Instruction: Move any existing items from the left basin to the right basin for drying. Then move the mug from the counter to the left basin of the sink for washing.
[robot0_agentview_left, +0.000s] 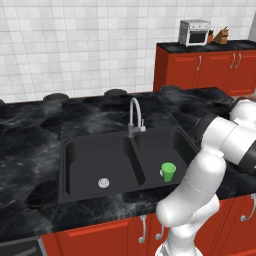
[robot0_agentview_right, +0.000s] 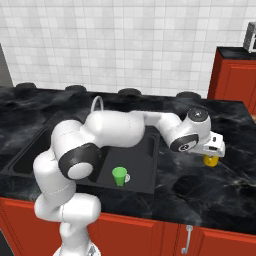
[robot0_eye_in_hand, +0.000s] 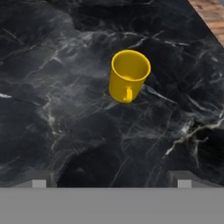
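A: Item one, nearest: the green cup. Location?

B: Upright in the right basin, the narrower bowl, close to its silver drain. The left basin holds nothing but its own drain. By my reckoning the first step is done.

A: Item two, the gripper?

B: Released, jaws fully apart, grasping nothing. It hangs over the bench to the right of the sink, just above the mug.

A: The mug itself?

B: Yellow, upright, empty, handle turned toward the hand camera. It stands alone on the bench, apart from the gripper.

A: Step in hand?

B: The reach for the mug. Next move, as I judge it: descend, bracket the wall or rim between the fingers, close, then carry left to the wider bowl.

A: Farthest entries?

B: Curved faucet behind the divider; toaster oven on the far red cabinets.
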